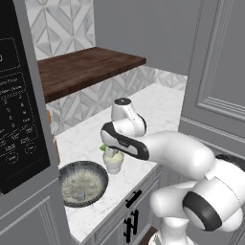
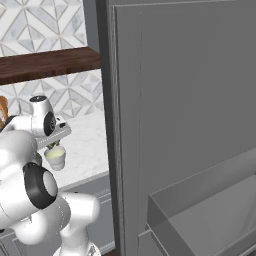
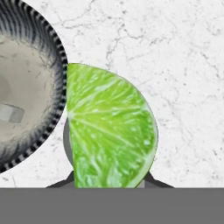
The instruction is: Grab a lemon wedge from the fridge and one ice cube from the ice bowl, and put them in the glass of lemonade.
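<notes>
The bench [image 1: 158, 107] looks like white marble with thin grey veins, smooth and a little glossy. The shelf [image 1: 81, 69] is dark wood with visible grain. The ice bowl [image 1: 67, 177] looks like glazed ceramic, speckled inside. The lemon wedge [image 3: 107, 131] has wet, shiny pulp. The arm [image 1: 182, 153] is glossy white plastic.

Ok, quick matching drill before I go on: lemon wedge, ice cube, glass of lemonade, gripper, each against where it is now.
Things:
1. lemon wedge
2. ice cube
3. glass of lemonade
4. gripper

Places:
A. on the marble counter, beside the ice bowl
B. inside the ice bowl
C. held between the fingers
D. right above the glass

Pairs: 1-C, 2-B, 3-A, 4-D
</notes>
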Robot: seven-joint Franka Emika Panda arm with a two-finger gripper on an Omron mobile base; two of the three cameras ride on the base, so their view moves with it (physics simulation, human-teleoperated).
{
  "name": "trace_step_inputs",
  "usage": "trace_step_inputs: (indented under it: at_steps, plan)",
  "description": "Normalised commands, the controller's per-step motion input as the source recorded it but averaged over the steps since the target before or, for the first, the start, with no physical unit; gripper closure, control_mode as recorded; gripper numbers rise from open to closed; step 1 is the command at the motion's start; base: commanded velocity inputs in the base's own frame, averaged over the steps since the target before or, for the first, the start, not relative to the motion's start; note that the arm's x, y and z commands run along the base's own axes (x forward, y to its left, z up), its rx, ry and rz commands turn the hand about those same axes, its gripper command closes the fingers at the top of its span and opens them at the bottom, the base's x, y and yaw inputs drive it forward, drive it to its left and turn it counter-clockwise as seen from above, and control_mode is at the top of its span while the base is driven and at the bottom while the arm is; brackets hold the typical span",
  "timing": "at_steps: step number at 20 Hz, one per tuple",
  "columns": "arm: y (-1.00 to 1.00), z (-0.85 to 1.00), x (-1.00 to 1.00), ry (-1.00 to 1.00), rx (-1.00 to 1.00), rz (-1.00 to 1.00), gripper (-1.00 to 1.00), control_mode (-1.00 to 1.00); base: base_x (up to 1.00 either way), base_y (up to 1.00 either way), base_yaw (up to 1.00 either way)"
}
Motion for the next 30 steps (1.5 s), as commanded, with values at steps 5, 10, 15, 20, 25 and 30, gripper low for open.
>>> trace_step_inputs:
  at_steps: [5, 10, 15, 20, 25, 30]
  plan:
    - [0.32, -0.06, 0.00, 0.00, -0.01, -0.01, 1.00, -1.00, 0.00, 0.00, 0.00]
    - [0.04, -0.15, -0.06, 0.00, 0.00, 0.00, 1.00, -1.00, 0.00, 0.00, 0.00]
    - [-0.11, -0.03, -0.21, -0.02, 0.00, 0.00, 1.00, -1.00, 0.00, 0.00, 0.00]
    - [-0.01, 0.00, -0.02, 0.00, 0.00, 0.00, 1.00, -1.00, 0.00, 0.00, 0.00]
    - [-0.16, 0.00, 0.00, 0.00, 0.00, 0.00, 1.00, -1.00, 0.00, 0.00, 0.00]
    - [-0.02, 0.00, 0.03, 0.02, 0.00, 0.00, 1.00, -1.00, 0.00, 0.00, 0.00]
